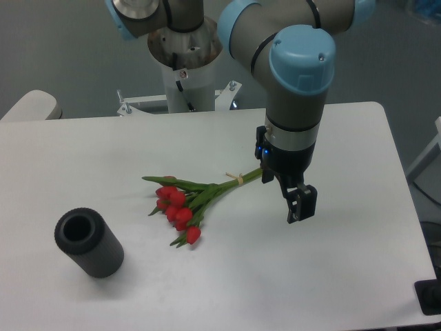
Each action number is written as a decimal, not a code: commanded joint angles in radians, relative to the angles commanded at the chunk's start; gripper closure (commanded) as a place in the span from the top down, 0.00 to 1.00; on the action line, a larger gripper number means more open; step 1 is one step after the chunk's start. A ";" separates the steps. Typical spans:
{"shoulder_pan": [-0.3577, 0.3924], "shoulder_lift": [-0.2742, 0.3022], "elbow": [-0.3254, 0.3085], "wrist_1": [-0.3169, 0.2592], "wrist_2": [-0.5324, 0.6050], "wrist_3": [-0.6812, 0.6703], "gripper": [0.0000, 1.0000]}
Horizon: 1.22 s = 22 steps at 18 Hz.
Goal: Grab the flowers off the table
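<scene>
The flowers (185, 203) lie flat on the white table (358, 276), a small bunch of red tulips. Their red heads point to the lower left, and the green stems run up to the right to a pale band (239, 180). My gripper (302, 205) points down just right of the stem ends, close above the tabletop. It holds nothing. The stem tips reach the gripper's dark body. I see the fingers (303, 200) apart, with a gap between them.
A black ribbed cylinder (89, 243) stands upright at the front left of the table. The arm's base and its mount (185, 69) stand behind the table's far edge. The table's right edge is well to the right of the gripper.
</scene>
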 joint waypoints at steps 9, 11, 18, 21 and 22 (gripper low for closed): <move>-0.026 0.046 -0.204 0.080 0.002 -0.219 1.00; -0.038 0.040 -0.235 0.078 0.006 -0.222 1.00; -0.060 0.015 -0.371 0.107 0.026 -0.282 1.00; -0.066 0.018 -0.448 0.187 0.057 -0.279 1.00; -0.071 0.018 -0.468 0.205 0.064 -0.278 1.00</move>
